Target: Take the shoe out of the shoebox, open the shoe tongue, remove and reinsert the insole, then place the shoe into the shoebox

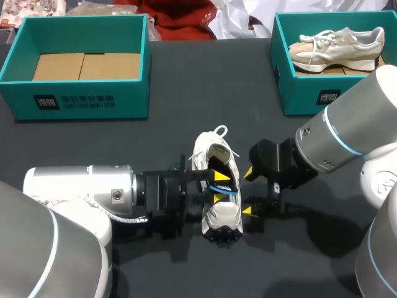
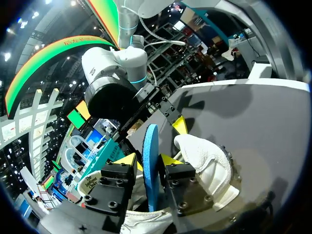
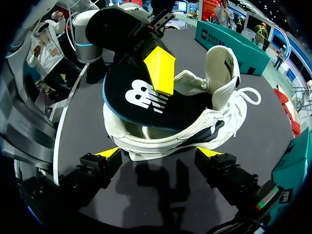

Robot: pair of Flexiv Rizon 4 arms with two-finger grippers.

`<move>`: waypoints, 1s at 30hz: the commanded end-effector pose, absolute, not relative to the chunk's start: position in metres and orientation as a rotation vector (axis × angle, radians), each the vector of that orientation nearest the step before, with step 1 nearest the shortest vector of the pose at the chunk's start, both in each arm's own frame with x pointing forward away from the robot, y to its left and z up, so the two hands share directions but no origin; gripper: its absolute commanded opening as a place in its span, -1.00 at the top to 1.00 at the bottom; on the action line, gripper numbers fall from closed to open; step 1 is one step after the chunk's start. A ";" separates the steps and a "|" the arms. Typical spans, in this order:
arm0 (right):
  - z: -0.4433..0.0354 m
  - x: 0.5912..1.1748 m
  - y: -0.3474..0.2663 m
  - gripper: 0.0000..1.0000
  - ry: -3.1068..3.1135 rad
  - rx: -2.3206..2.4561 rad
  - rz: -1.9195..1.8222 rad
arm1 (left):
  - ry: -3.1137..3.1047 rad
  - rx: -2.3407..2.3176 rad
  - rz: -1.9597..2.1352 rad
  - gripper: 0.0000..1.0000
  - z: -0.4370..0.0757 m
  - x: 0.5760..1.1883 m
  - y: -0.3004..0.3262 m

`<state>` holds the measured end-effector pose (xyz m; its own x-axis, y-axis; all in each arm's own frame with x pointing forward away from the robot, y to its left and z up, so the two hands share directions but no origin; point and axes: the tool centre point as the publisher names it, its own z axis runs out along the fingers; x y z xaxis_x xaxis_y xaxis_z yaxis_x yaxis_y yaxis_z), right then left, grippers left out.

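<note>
Lying on the dark counter between the two arms, the shoe has its long axis running away from the robot. Its toe points toward the far edge and its heel sits nearest the robot. The tongue stands pulled up and forward, with the laces loose beyond it.

The insole, dark on top with a blue edge, is raised partly out of the shoe opening. It is tilted up, its blue edge running across the shoe's width.

Left gripper: reaches in from the shoe's left side. The fingers are closed down to the insole's thickness, one yellow tip on each face of it. In the left wrist view the blue edge runs straight up between the two fingers.

Right gripper: sits just beside the shoe's right flank. The fingers are spread wide and hold nothing. In the right wrist view the tips stand short of the sole and apart from it, level with the heel and the midfoot.

The left shoebox stands at the far left, showing only cardboard inside. The right shoebox stands at the far right. It holds a second shoe, which lies across the box
</note>
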<state>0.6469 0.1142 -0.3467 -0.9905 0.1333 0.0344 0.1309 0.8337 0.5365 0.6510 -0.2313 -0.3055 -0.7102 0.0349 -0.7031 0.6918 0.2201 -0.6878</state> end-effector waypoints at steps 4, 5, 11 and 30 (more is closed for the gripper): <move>-0.347 0.645 0.114 -1.00 3.001 0.217 0.878 | 1.961 0.691 -1.495 1.00 -0.307 0.648 -0.234; -0.347 0.645 0.114 -1.00 3.001 0.217 0.878 | 1.958 0.700 -1.484 1.00 -0.310 0.649 -0.235; -0.347 0.645 0.114 -1.00 3.001 0.217 0.878 | 1.934 0.768 -1.382 1.00 -0.332 0.654 -0.241; -0.347 0.645 0.114 -1.00 3.001 0.217 0.878 | 2.001 0.669 -1.391 0.83 -0.327 0.669 -0.217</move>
<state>0.6469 0.1141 -0.3467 -0.9905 0.1334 0.0344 0.1309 0.8337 0.5365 0.6693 -0.2251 -0.3312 -0.6884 0.0577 -0.7231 0.6971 0.3281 -0.6374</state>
